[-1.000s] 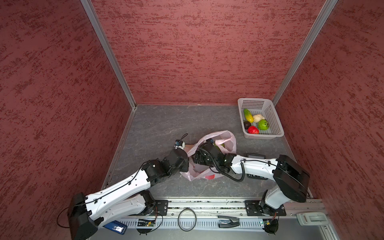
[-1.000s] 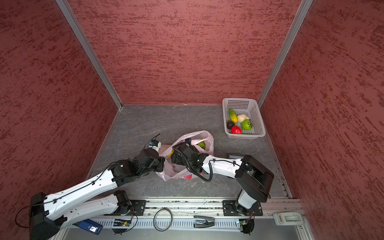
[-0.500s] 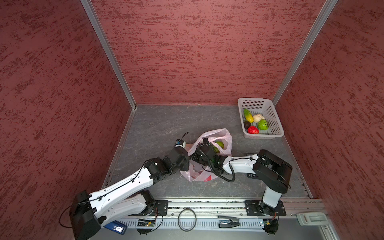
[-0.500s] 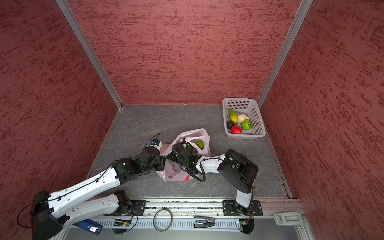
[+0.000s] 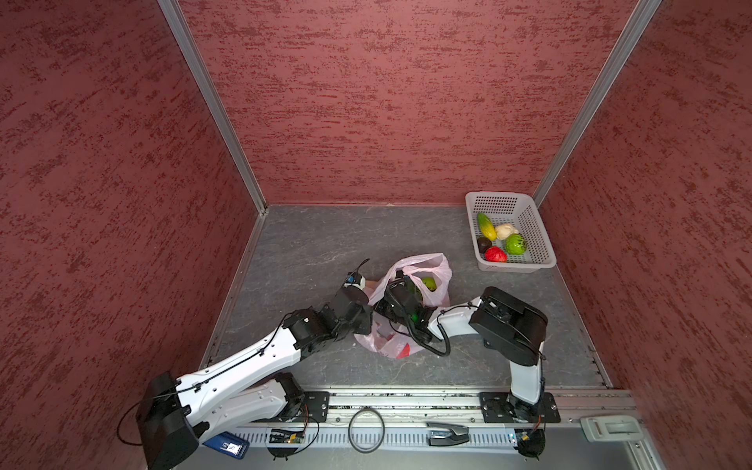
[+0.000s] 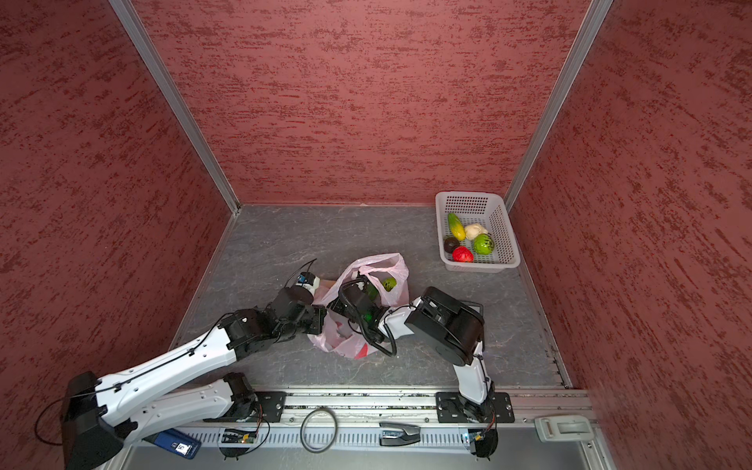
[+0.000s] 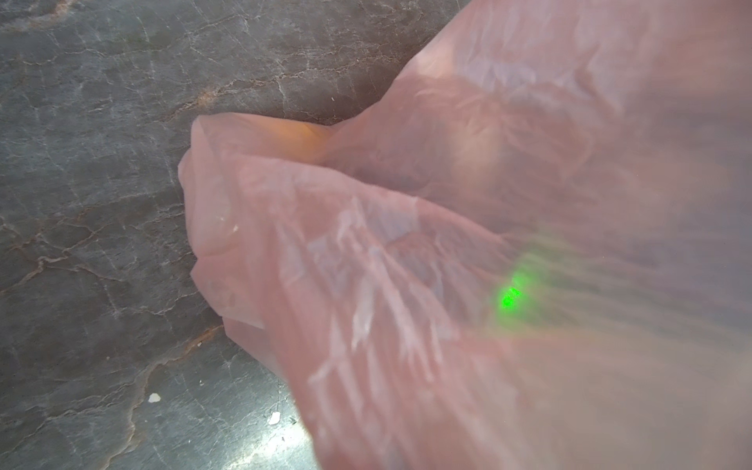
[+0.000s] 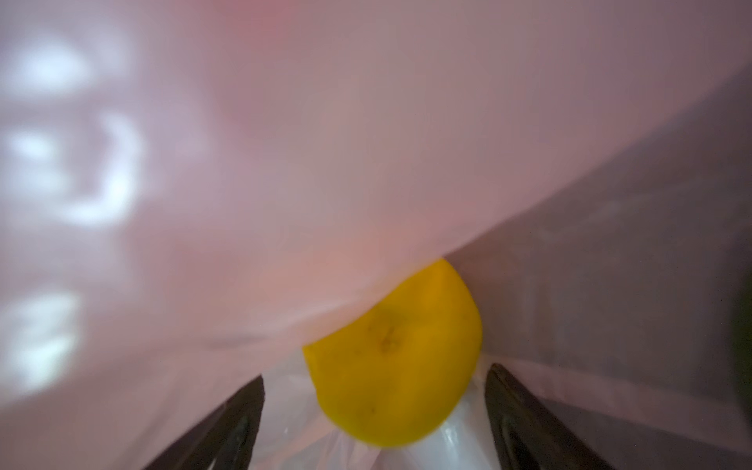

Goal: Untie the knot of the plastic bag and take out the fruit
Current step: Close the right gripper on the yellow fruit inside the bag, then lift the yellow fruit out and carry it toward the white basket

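Your plastic bag point(image 5: 437, 268) lies crumpled on the grey table point(image 5: 305, 244), near the middle and towards the near edge, between the two arms; it is thin, translucent pale pink film with red and white print, and its mouth stands raised and gaping towards the far side; through that mouth a yellow-green fruit point(image 5: 428, 283) shows in both top views, resting against the far right wall of the bag; in the right wrist view a glossy yellow fruit point(image 8: 401, 366) sits half under a fold of pink film; your right gripper point(image 8: 376, 372) is deep inside the bag with its jaws spread wide on either side of that yellow fruit, and you cannot tell whether either finger touches it; your left gripper point(image 5: 368, 315) is closed on the bag's left edge, with the film drawn in stretched folds towards its camera; well apart, in the far right corner, the white basket point(image 5: 537, 228) holds five pieces: red, bumpy green, cream, dark purple and a long yellow-green one.
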